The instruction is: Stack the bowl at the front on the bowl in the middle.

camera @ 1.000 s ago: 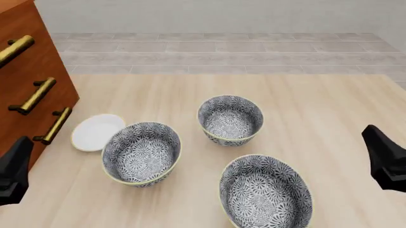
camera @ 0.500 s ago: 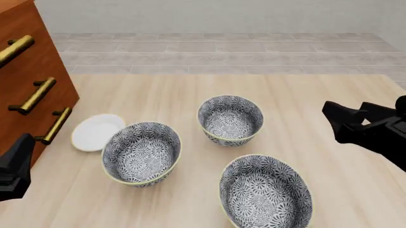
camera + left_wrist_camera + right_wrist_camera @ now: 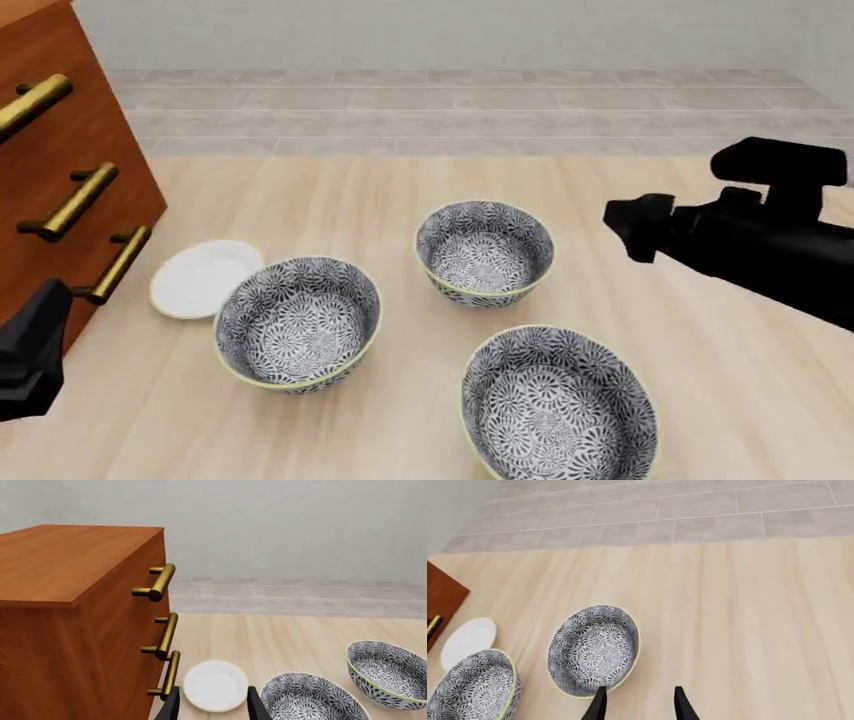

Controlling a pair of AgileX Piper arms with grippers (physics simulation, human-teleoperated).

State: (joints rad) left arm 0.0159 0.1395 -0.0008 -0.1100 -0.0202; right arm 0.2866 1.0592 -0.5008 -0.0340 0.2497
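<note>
Light wood table (image 3: 400, 190) held three floral bowls: the bowl at the front (image 3: 558, 405) sat farthest, apart from the bowl in the middle (image 3: 298, 322). Right gripper (image 3: 638, 706) hovered spread by the far bowl (image 3: 485, 251); left gripper (image 3: 212, 706) spread near the white dish (image 3: 203, 277).
</note>
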